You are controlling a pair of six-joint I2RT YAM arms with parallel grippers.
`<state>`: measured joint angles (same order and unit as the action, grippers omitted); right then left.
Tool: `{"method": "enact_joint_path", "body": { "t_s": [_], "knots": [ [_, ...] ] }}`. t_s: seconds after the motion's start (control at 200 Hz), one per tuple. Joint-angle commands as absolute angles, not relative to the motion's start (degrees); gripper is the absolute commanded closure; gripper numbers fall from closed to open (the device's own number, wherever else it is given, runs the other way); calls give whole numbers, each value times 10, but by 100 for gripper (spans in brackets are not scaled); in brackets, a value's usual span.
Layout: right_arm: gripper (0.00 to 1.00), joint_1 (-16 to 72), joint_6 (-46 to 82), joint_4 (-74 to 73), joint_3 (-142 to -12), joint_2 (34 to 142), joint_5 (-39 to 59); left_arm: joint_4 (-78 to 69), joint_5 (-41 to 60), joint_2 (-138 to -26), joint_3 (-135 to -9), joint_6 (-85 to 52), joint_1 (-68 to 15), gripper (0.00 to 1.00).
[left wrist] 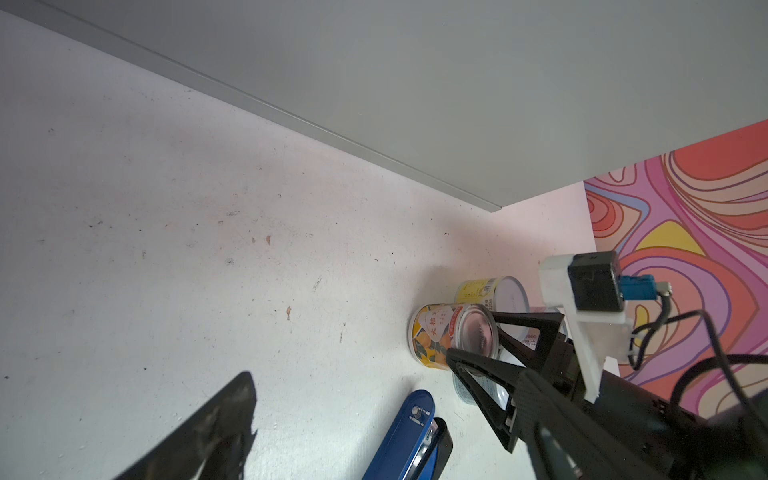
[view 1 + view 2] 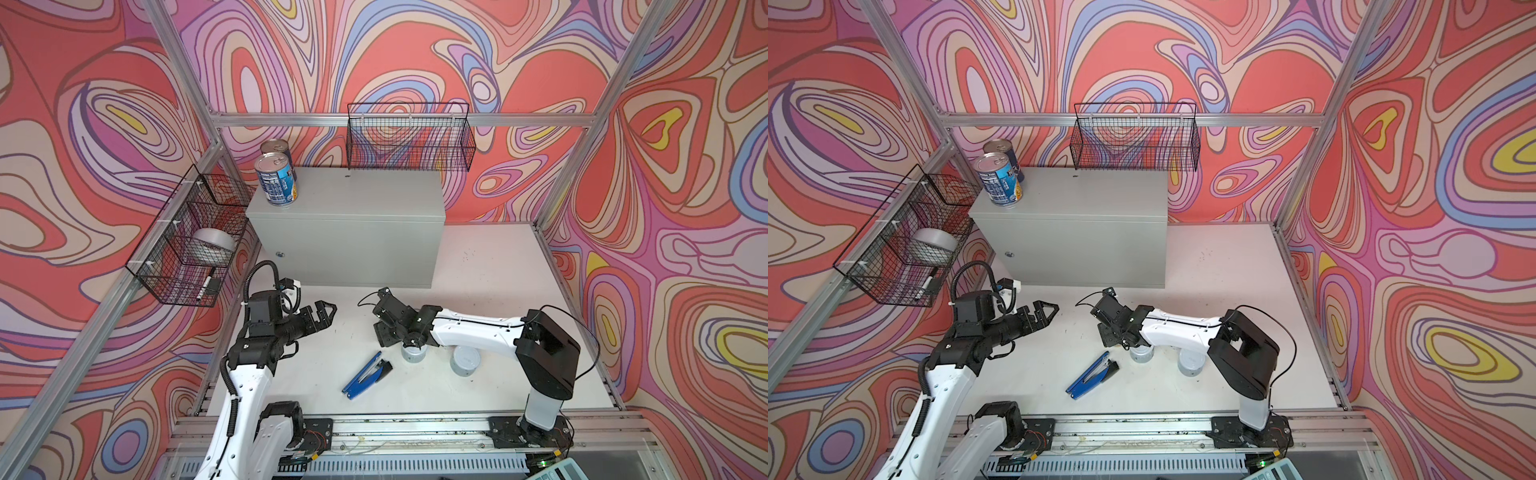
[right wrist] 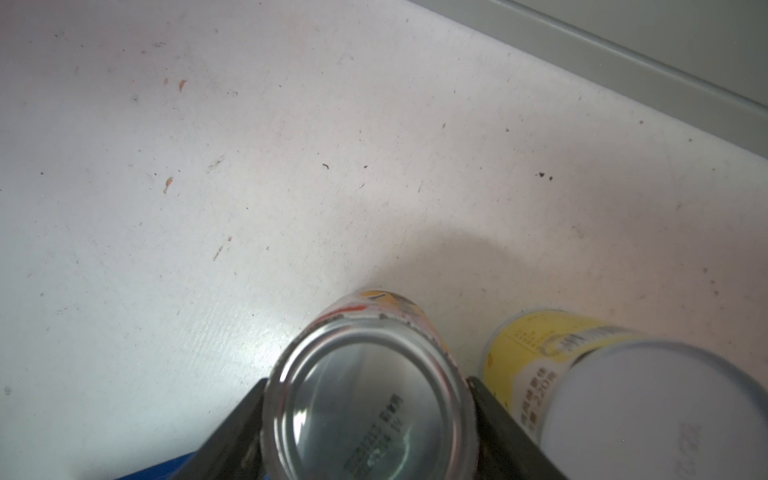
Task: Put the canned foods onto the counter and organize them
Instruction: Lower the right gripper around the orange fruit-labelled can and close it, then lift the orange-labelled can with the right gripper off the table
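Early days here. The white table (image 2: 478, 270) is carrying the bulk of the job, and the counter (image 2: 353, 195) is holding only two cans. Most of its flat top is lying bare to the right, so you're getting loads of room there. Watch the edges though: the back wire basket (image 2: 409, 137) is hanging just over its rear edge, and the left wire basket (image 2: 187, 241) is crowding its left end.

Your left gripper (image 2: 326, 316) is hovering wide open and empty near the counter's front. Your right gripper (image 3: 368, 384) is clamping the small orange can (image 1: 432, 340) down on the table.

The two tall blue cans (image 2: 276, 178) are sitting one behind the other at the counter's left end, the front one close to the front edge.

At least two white-lidded cans (image 2: 467, 361) are waiting beside the orange one — the yellow-labelled one (image 3: 523, 353) is sitting just beside a jaw. The blue stapler (image 2: 365, 374) is lying close on the other side, so I'm thinking a straight-up lift is the safe call.
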<state>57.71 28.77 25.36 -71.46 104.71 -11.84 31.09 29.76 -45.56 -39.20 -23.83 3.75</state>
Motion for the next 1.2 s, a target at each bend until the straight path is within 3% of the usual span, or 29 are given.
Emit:
{"method": "enact_joint_path", "body": {
  "t_s": [0.0,1.197],
  "knots": [
    [35,579,294,255,-711,1042,-142,324,296,-453,-393,-236,36,0],
    [38,578,301,239,-712,981,-110,311,308,-434,-388,-235,36,0]
  ]
}}
